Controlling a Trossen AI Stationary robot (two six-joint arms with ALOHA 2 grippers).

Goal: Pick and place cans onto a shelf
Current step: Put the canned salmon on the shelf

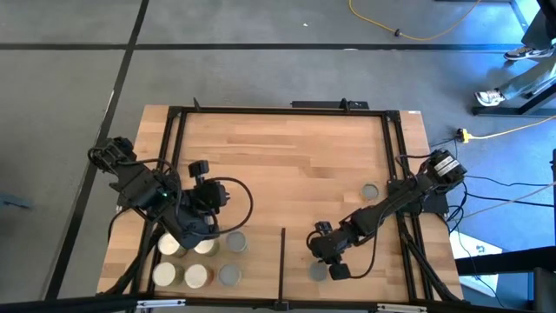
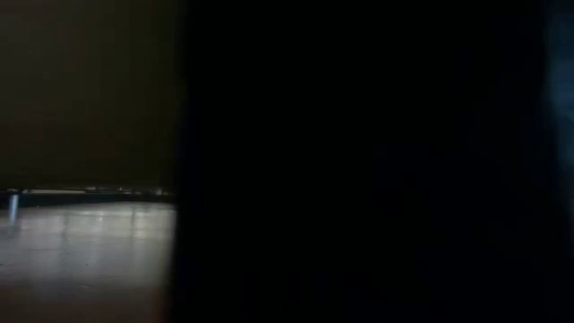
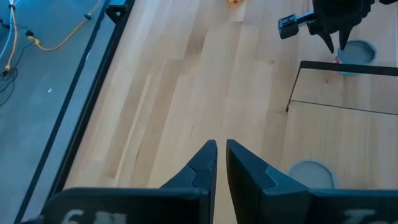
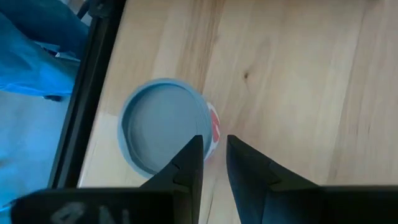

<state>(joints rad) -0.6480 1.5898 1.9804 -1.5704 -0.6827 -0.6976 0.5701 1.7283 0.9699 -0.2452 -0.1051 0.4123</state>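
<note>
Several cans with round pale tops stand in a group (image 1: 198,276) on the wood at the near left. One can with a grey top and a red side (image 4: 163,132) stands right of the thin black divider (image 1: 282,261), near the front edge. My right gripper (image 4: 214,155) hovers close over this can's edge, its fingers part open with nothing between them. Another can (image 1: 371,190) stands alone at the right of the shelf (image 1: 287,148). My left gripper (image 3: 221,152) hangs shut above the group of cans, and holds nothing. My right gripper slants down from the table's right, one finger (image 4: 189,158) over the rim of the red-sided can (image 4: 208,127). I cannot tell whether that finger touches the rim. The can stands upright on the wood.
Black frame rails (image 1: 174,156) edge the wood on all sides. The wide middle and far part of the wood (image 1: 287,165) is bare. Cables lie on the floor at the right (image 1: 504,183). The low view is almost wholly blocked by something dark.
</note>
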